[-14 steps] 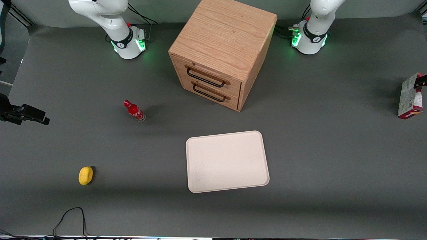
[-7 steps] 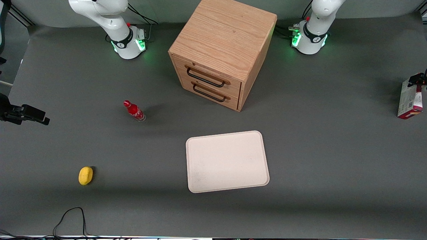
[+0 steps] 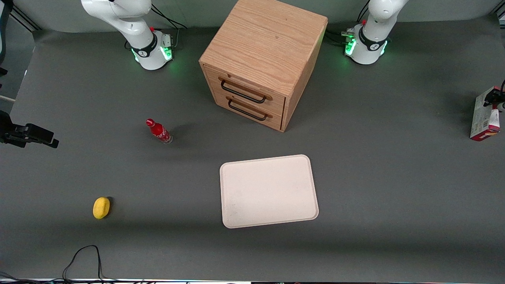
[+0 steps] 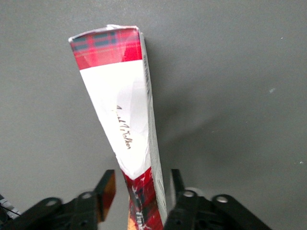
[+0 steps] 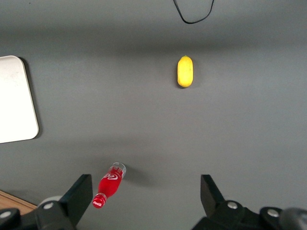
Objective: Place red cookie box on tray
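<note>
The red cookie box stands on edge on the grey table, at the working arm's end, well away from the tray. In the left wrist view its narrow white face with red tartan ends rises between my fingers. My gripper is open and straddles the box's top end. A clear gap shows at one finger and a thinner one at the other. The cream-white tray lies flat and bare, nearer the front camera than the cabinet.
A wooden two-drawer cabinet stands between the arm bases. A small red bottle and a yellow lemon-like object sit toward the parked arm's end. A black cable loops near the front edge.
My gripper has come in over the cookie box's top end. The box still shows the same face in the front view. Nothing else has moved.
</note>
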Robot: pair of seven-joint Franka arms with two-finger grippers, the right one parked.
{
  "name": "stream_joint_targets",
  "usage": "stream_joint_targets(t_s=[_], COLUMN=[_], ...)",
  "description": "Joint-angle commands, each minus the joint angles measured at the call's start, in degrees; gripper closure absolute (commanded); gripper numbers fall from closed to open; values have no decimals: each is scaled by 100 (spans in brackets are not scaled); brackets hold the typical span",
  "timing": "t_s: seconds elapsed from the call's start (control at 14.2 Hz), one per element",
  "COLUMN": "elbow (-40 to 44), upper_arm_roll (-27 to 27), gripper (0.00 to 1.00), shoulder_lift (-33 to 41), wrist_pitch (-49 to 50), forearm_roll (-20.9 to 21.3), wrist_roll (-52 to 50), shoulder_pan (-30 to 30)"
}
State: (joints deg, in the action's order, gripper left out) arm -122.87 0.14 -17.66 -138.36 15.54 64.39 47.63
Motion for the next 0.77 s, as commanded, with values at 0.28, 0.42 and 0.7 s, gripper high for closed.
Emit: stream_joint_targets(t_s=[0.28, 0.42, 0.7], elbow=[-62, -9, 673], upper_arm_roll=[-41, -49, -329], gripper=[100, 100, 100], shoulder_lift=[-36, -19, 245], wrist_pitch=[-156, -95, 1104], forearm_roll=[-112, -112, -340], wrist_roll=[109, 143, 118], shoulder_pan=[88, 88, -104])
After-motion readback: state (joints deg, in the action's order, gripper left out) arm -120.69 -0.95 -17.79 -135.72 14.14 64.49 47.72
